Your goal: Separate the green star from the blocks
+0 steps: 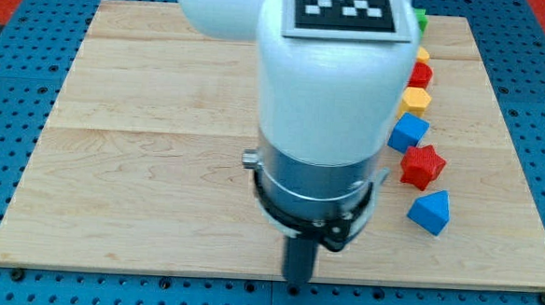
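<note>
Only a small green piece (420, 21) shows at the view's top right, beside the white arm; its shape cannot be made out. Below it a line of blocks runs down the right side: a yellow block (422, 54), a red block (420, 74), a yellow hexagon (415, 99), a blue cube (408, 133), a red star (423, 166) and a blue triangle (429, 212). My tip (297, 281) is at the board's bottom edge near the middle, far below and left of the green piece and left of the blue triangle. It touches no block.
The wooden board (142, 136) lies on a blue pegboard (4, 110). The white arm body (332, 81) hides the board's upper middle and anything lying there.
</note>
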You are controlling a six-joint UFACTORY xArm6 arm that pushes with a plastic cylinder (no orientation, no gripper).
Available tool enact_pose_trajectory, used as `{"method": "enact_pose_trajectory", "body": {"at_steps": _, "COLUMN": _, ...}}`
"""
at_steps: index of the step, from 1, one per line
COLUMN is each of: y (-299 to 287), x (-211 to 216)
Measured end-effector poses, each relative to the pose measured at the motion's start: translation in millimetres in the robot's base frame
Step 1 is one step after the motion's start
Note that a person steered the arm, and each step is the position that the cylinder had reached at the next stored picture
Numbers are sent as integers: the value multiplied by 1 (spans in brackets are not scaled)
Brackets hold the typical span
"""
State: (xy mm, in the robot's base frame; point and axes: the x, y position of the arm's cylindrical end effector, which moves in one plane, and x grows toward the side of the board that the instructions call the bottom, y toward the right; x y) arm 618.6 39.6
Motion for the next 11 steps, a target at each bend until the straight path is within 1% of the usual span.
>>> {"method": "enact_pose_trajectory", "body": {"at_steps": 1, "y": 112, "x": 0}}
{"method": "enact_pose_trajectory", "body": {"at_steps": 2, "y": 196, "x": -15}}
{"method": "enact_pose_trajectory", "body": {"at_steps": 3, "y": 224, "x": -103}}
{"method": "enact_pose_trajectory", "body": {"at_steps": 4, "y": 233, "x": -195}}
{"method": "enact_pose_trajectory", "body": {"at_steps": 5, "y": 232, "x": -290}}
{"method": "enact_pose_trajectory", "body": {"at_steps": 6, "y": 232, "x": -357}}
{"method": "enact_pose_trajectory", "body": {"at_steps": 7, "y": 212, "x": -412}}
{"method": "enact_pose_trajectory", "body": {"at_steps": 8, "y": 139, "x": -393}}
{"method": "enact_pose_trajectory", "body": {"at_steps": 9, "y": 102, "x": -394}}
{"method": "enact_pose_trajectory", "body": {"at_steps": 10, "y": 123, "x": -427}}
{"method": "enact_pose_trajectory", "body": {"at_steps": 11, "y": 69, "x": -421}}
